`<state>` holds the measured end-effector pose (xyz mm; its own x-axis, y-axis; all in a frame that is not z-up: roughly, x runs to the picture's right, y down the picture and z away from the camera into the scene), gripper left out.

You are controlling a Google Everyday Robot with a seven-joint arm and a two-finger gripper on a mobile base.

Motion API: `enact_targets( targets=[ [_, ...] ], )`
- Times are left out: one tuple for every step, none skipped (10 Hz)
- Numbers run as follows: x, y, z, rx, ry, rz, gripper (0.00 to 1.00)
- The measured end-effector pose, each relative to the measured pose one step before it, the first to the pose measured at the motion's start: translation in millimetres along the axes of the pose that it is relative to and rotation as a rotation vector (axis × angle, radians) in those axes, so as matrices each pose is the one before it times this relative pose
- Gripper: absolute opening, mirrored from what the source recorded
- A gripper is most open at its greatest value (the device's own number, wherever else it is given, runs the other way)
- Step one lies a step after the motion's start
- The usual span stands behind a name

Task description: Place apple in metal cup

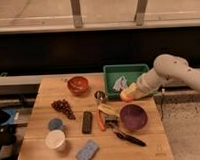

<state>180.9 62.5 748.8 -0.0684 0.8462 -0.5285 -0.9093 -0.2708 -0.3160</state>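
Above the front rim of the green tray [125, 67], my gripper [129, 93] is clamped on the apple [125, 97], which hangs clear of the wooden table [49, 91] at the tip of my white arm [168, 71] (the arm reaches in from the right). The metal cup [99, 96] stands upright on the table just beside the tray's near left corner, to the left of the apple and apart from it. The purple bowl [133, 116] sits nearer the table's front edge, below the apple; a banana [109, 109] lies between that bowl and the cup. Farther left are an orange-red bowl [77, 84], a bunch of grapes [63, 107] and a white cup [55, 140].
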Motion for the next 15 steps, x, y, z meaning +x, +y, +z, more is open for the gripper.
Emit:
enact_targets(
  targets=[
    [-5.09,9.41,4.95,-0.01013,0.01486,-0.02778,0.17],
    [-4.13,10.17,6.6,-0.01438,0.02416,-0.03562,0.17],
    [-4.16,8.39,5.45,-0.01412,0.01407,-0.0271,0.17],
    [-4.23,7.08,6.46,-0.01903,0.01781,-0.02641,0.17],
    [-3.03,2.76,5.41,-0.01495,0.01877,-0.01643,0.17],
    [-6.02,8.4,9.77,-0.01128,0.01953,-0.02679,0.17],
    [-3.87,6.67,6.96,-0.00527,0.01348,-0.01911,0.17],
    [-4.7,8.02,9.27,-0.00804,0.01929,-0.02401,0.17],
    [-5.07,6.57,9.04,-0.0072,0.02081,-0.02194,0.17],
    [-4.58,5.87,4.99,-0.00492,0.00921,-0.01621,0.17],
    [-4.21,5.97,5.86,-0.00651,0.0118,-0.01732,0.17],
    [-4.32,3.79,4.97,-0.00531,0.00913,-0.01252,0.17],
    [-5.09,4.19,5.39,-0.00609,0.00903,-0.01059,0.17],
    [-2.91,2.16,3.46,-0.00313,0.00473,-0.00633,0.17],
    [-3.16,-0.55,3.04,-0.00068,0.00429,-0.00069,0.17]
  ],
)
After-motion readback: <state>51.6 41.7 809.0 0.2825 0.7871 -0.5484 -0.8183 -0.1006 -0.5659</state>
